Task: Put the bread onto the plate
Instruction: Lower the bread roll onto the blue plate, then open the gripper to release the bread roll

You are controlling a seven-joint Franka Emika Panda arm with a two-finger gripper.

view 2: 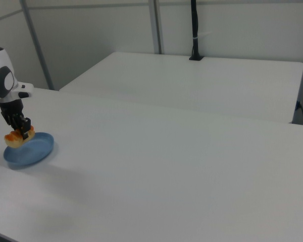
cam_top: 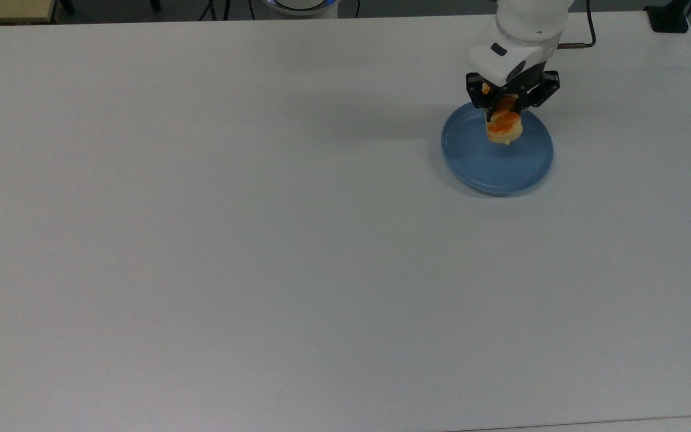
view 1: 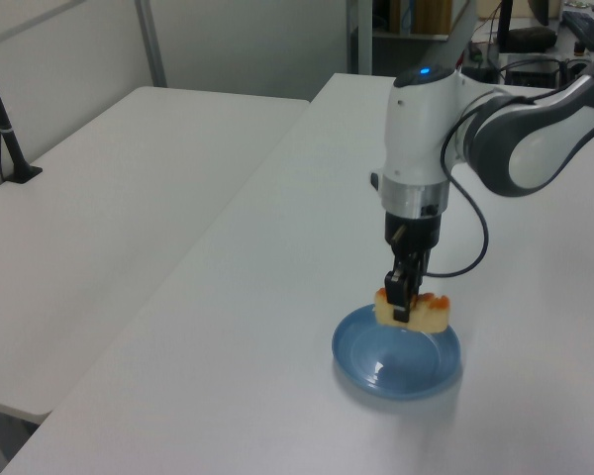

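The blue plate [cam_top: 489,168] lies near the far right of the white table in the top view. My gripper [cam_top: 506,111] hangs over the plate's far part, part open, gripping the bread [cam_top: 504,127], a pale roll with orange glaze. In the left view the bread [view 1: 428,311] hangs just above the plate [view 1: 396,368], held across its middle by the gripper [view 1: 401,307]. In the right view the gripper [view 2: 24,132] holds the bread [view 2: 16,137] low over the plate [view 2: 33,154] at the right view's left edge.
The white table [cam_top: 261,240] stretches wide towards the top view's left and front. A second white table [view 1: 109,228] stands beside it, carrying a black post [view 1: 5,129]. A black clamp [cam_top: 669,18] sits at the far right corner.
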